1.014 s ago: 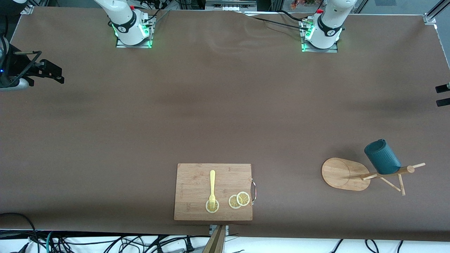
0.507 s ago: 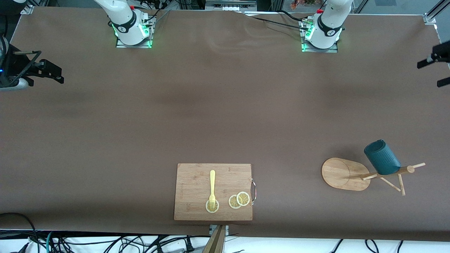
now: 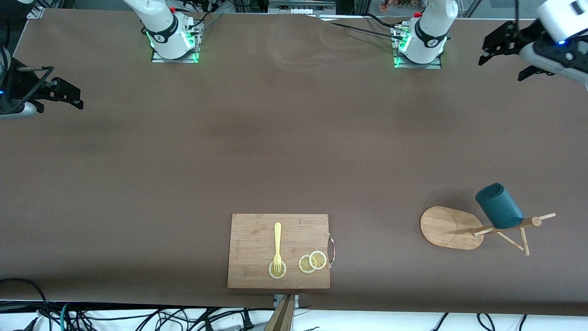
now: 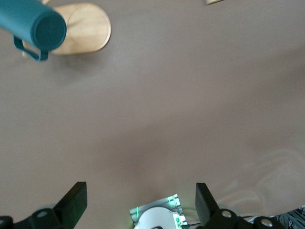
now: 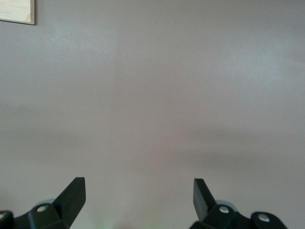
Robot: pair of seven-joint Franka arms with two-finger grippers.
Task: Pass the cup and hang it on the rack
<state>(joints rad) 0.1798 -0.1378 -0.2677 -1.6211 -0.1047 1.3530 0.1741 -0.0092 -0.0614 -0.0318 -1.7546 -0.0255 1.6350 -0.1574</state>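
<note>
- The cutting board [image 3: 278, 251] is carrying a yellow fork [image 3: 277, 248] and three lemon slices [image 3: 312, 261] at the table edge nearest the front camera
- The rack [image 3: 452, 227] is standing toward my left arm's end, the cup [image 3: 498, 205] hanging on a peg, no writing showing on it
- I am holding my left gripper [image 3: 504, 54] spread wide, empty, near its base
- I am waiting with my right gripper [image 3: 69, 96] spread too, over bare table

A: What sits on the brown table [image 3: 294, 151]?
B: A wooden cutting board [image 3: 257, 243] near the front edge, metal handle toward the left arm's end.
A: On it?
B: A yellow fork [image 3: 277, 243], tines on one lemon slice [image 3: 277, 271]; two overlapping slices [image 3: 313, 261] beside it
</note>
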